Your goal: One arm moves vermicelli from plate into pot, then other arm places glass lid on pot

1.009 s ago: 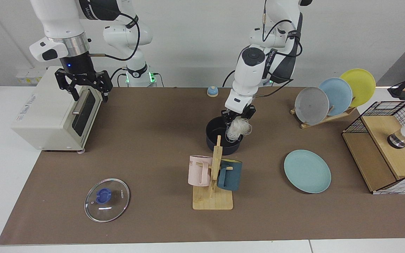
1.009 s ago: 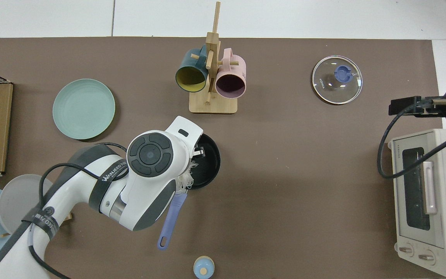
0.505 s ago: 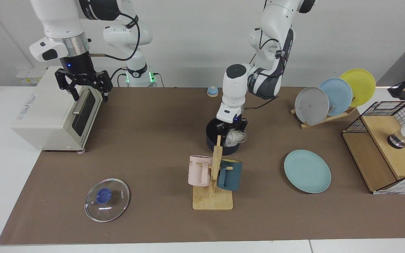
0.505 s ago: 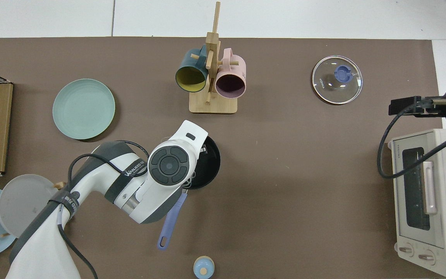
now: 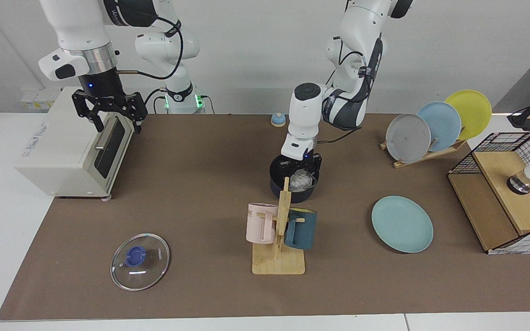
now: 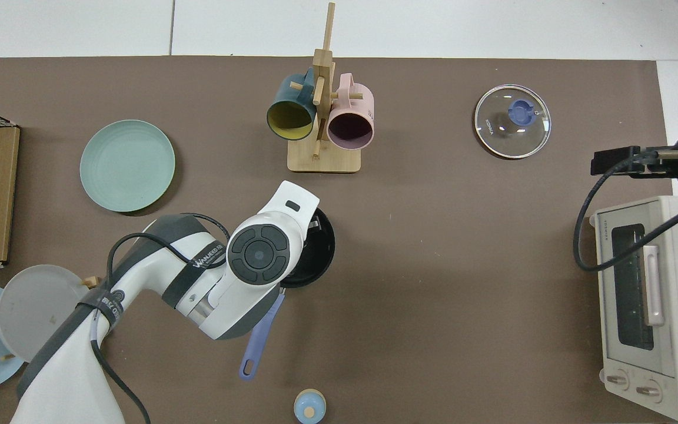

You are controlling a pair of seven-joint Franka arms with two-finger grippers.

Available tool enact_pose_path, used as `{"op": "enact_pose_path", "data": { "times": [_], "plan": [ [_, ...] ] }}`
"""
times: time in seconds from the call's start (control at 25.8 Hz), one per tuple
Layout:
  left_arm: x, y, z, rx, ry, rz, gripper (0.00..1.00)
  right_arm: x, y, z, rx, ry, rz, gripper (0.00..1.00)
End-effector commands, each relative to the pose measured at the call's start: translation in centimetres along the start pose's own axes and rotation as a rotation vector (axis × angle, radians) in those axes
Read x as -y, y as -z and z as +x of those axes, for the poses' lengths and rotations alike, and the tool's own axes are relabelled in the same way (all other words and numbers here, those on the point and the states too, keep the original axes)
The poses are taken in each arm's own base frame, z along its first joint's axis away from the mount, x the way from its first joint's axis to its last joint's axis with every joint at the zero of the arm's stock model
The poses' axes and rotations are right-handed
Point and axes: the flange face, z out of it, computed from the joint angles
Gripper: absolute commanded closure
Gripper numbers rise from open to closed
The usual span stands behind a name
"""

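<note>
Your left claw [image 5: 300,168], opening around the vermicelli [image 5: 300,180], has sunk into the pot [image 5: 276,186], so release is under way; your right claw [image 5: 110,110] waits apart over the toaster oven [image 5: 58,151].

Four plates [image 5: 402,224], two mugs [image 5: 261,223]

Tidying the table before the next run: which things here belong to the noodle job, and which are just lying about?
In the job: vermicelli, in the pot under the left claw; teal plate; glass lid; right claw, waiting over the toaster oven.

Lying about: mug rack, plate rack, wire basket.
</note>
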Motion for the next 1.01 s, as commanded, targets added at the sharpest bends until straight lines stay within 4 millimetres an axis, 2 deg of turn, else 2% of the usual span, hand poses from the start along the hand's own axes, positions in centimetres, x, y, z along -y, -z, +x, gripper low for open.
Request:
{"op": "enact_pose_path", "data": {
  "times": [0.0, 0.16, 0.35, 0.54, 0.82, 0.97],
  "plan": [
    [0.0, 2.9, 2.5, -0.033, -0.042, 0.048, 0.00, -0.5, 0.2, 0.0, 0.000, 0.019, 0.020, 0.01],
    [1.4, 5.0, 5.6, -0.021, -0.128, 0.096, 0.00, -0.5, 0.2, 0.0, 0.000, 0.019, 0.020, 0.01],
    [7.6, 4.9, 10.3, -0.015, -0.214, 0.150, 0.00, -0.5, 0.2, 0.0, 0.000, 0.019, 0.020, 0.01],
    [13.3, 6.1, 14.3, -0.010, -0.253, 0.134, 0.00, -0.5, 0.2, 0.0, 0.000, 0.019, 0.020, 0.01],
    [20.9, 7.3, 18.5, -0.014, -0.310, 0.121, 0.00, -0.5, 0.2, 0.0, 0.000, 0.019, 0.020, 0.01],
    [25.2, 7.2, 20.0, -0.008, -0.342, 0.086, 0.00, -0.3, 0.2, 0.0, 0.001, 0.022, 0.020, 0.01]
  ]
}}
